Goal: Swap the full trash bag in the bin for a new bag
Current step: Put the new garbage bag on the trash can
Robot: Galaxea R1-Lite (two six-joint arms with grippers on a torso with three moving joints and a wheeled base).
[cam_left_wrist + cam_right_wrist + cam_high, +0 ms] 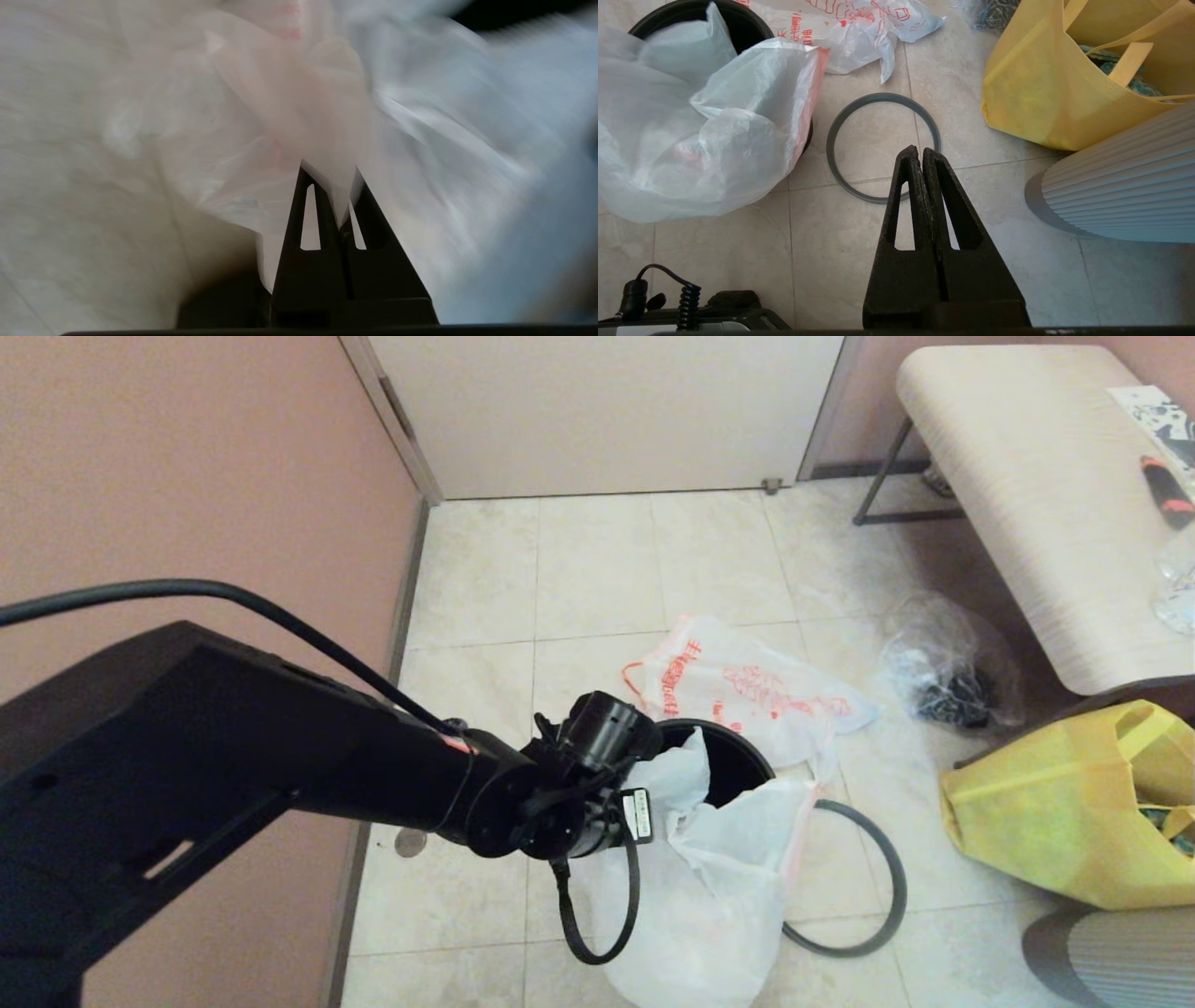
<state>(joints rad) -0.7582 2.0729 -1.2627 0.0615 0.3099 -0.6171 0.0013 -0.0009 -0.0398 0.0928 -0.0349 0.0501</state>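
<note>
Draping over the bin (pixel 728 761) toward 6 o'clock in the head view, the new bag (pixel 719 887) hangs by the left arm; a flat bag (pixel 747 686) with red print lies at 12. Left wrist view: the left gripper (pixel 331 175) pinches bag film. Right wrist view: the right gripper (pixel 920 151), closed and empty, hovers over the grey hoop (pixel 882 147), farther from the bin.

The new bag (pixel 719 859) apparently blocks most of the bin (pixel 738 761) mouth.
</note>
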